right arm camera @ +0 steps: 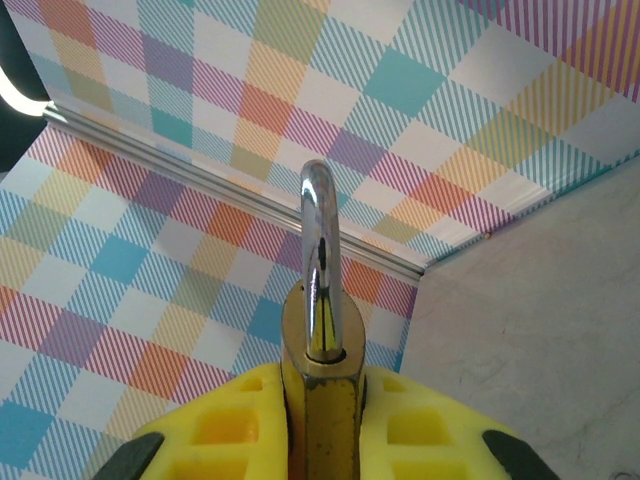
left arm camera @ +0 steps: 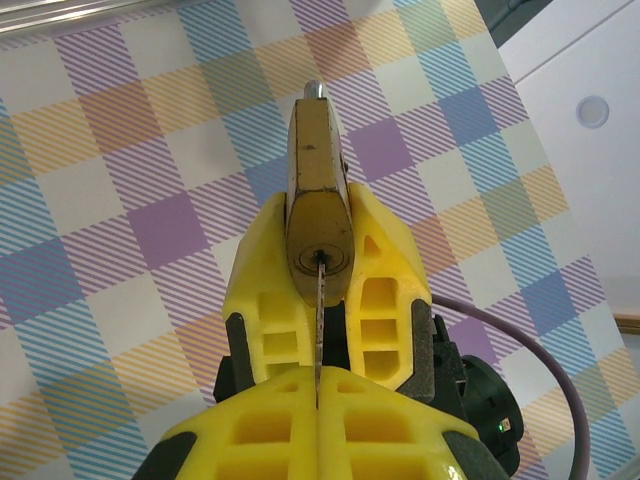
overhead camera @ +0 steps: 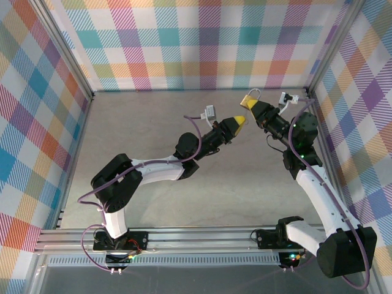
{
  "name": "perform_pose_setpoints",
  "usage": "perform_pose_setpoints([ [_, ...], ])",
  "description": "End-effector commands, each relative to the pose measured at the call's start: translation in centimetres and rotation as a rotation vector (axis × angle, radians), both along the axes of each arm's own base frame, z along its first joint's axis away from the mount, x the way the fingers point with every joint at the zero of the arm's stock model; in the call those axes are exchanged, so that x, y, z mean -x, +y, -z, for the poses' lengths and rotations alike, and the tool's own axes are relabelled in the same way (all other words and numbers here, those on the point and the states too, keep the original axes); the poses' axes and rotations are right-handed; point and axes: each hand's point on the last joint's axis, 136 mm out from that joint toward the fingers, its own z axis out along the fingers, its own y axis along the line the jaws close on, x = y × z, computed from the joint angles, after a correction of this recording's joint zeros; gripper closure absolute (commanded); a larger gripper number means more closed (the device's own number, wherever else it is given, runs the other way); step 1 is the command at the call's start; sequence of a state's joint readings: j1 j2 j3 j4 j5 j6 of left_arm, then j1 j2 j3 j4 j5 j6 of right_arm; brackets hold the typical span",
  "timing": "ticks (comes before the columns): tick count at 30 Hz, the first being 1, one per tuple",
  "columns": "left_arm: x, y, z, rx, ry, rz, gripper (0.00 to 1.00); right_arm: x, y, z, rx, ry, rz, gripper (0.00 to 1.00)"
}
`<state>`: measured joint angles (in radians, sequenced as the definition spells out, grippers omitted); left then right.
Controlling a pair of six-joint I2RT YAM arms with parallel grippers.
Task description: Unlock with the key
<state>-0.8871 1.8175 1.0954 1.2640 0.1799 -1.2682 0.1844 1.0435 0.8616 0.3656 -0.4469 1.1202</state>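
Left gripper (left arm camera: 316, 385) pinches the key (left arm camera: 319, 315), blade tip at the keyhole (left arm camera: 320, 258) of the brass padlock (left arm camera: 318, 180) clamped by right gripper (right arm camera: 320, 400).

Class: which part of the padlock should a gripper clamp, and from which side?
Clamp the padlock's brass body across its broad flat faces, approaching from a narrow edge, as the right gripper does, leaving shackle and keyhole free.

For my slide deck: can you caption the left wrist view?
Left claw holds the key, blade tip at the keyhole of the padlock gripped by the right claw.
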Motion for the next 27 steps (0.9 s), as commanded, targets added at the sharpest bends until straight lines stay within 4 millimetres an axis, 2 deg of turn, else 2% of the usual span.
perform_pose_setpoints([
  [1, 0.6, 1.9, -3.3, 0.075, -0.067, -0.003, 1.0, 1.4, 0.4, -2.3, 0.0, -0.109, -0.034, 1.0],
  [10, -0.2, 3.1, -4.5, 0.073, -0.097, -0.017, 1.0, 1.9, 0.9, -1.9, 0.01, -0.107, -0.068, 1.0],
  [18, -0.2, 2.7, -5.3, 0.105, -0.103, 0.003, 1.0, 2.2, 1.3, -1.4, 0.01, -0.1, -0.085, 1.0],
  [27, 1.0, 1.3, -5.1, 0.113, -0.102, 0.003, 1.0, 2.2, 1.0, -1.1, -0.014, -0.082, -0.059, 1.0],
])
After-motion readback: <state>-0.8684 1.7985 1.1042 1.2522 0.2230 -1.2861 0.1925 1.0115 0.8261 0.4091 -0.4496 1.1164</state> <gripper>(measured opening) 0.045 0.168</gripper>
